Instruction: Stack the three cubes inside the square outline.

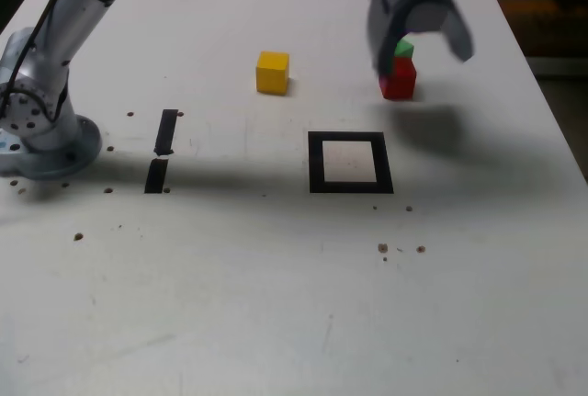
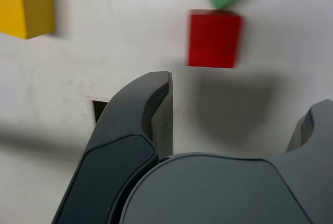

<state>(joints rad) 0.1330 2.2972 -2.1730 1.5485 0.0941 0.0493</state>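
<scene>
The grey two-fingered gripper hangs with its jaws spread wide and empty above the small red block. The small green block touches the red one at its 12 o'clock. The small yellow block lies apart at their 9 o'clock. The black tape square outline, unfilled, lies at the red block's 7 o'clock on the white tabletop.

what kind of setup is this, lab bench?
Probably a robot test bench: a white table with a taped square outline, small coloured cubes such as the yellow cube, and an arm base mounted on the tabletop.
</scene>
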